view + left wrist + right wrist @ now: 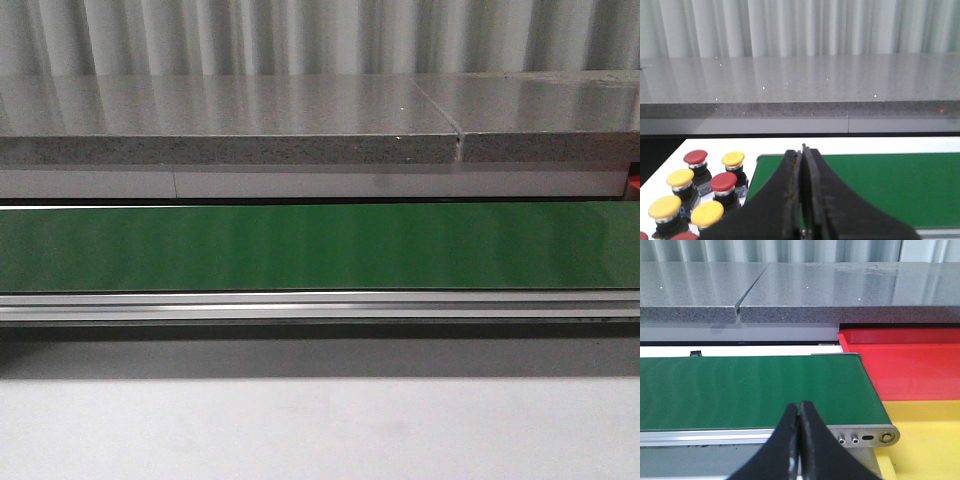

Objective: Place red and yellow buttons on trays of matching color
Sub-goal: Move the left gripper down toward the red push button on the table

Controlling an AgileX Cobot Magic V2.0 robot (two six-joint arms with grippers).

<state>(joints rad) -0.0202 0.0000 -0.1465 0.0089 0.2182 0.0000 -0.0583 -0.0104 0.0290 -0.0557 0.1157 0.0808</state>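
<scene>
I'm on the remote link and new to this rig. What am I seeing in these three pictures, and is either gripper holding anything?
It is a robot with two arms, each ending in a two-finger gripper. The front view looks forward over the table at a green belt with a grey stone ledge behind it; no arm, button or tray shows there.

The left wrist view comes from a camera on the left arm. The dark wedge low in it is the left gripper, fingers pressed together, nothing between them. Beside the belt's end stands a cluster of red buttons and yellow buttons.

The right wrist view is the same for the right gripper, also shut and empty. Past the belt's other end lie a red tray and a yellow tray, both without buttons in the part visible.
</scene>
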